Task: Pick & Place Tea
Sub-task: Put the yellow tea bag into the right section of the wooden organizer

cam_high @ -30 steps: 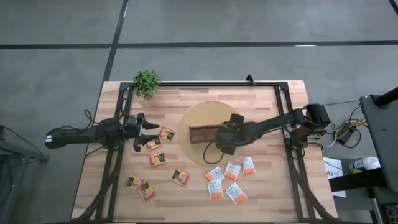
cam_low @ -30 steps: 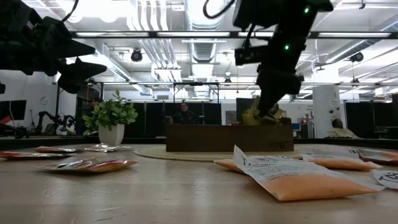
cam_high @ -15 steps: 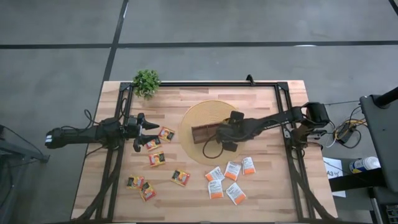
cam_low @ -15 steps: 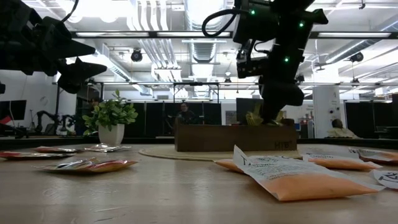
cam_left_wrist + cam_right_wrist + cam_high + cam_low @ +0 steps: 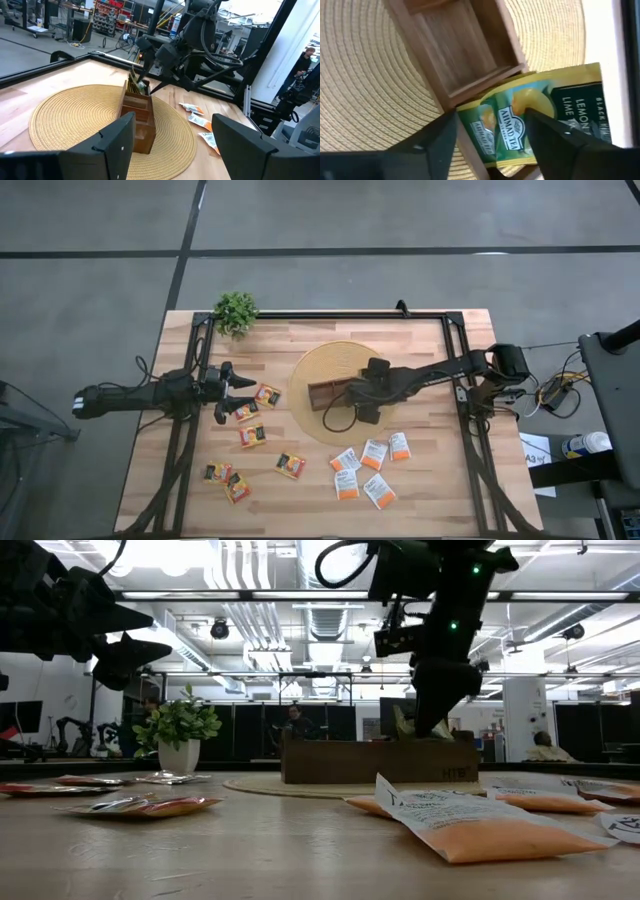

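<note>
right end effector (image 5: 352,392): over the end compartment of the wooden box (image 5: 328,394), fingers parted in its wrist view; a green-yellow sachet (image 5: 540,117) lies between them, apparently let go, leaning half in the compartment.
left end effector (image 5: 240,392): waits near the counter's left edge, fingers spread wide, holding nothing.
box: sits on the round woven mat (image 5: 320,365) at the counter's middle; the compartment next to the sachets looks empty.
green-yellow sachets: a few stand upright in the box end nearest the right arm, tips showing above the rim in the low view.
white-orange sachets (image 5: 372,465): a loose cluster toward the counter's front edge, right of centre.
yellow-red-black sachets (image 5: 252,434): scattered toward the left and front-left corner, just beside the left end effector.
plant (image 5: 236,311): at the back-left corner.
handling: sachets look light, thin, crinkly and flexible; flat ones offer little to pinch, so I judge an edge or a raised corner the best hold, with a gentle squeeze to avoid creasing; the glossy wrapper may slip.
risk: the leaning sachet could tip out over the box wall.
</note>
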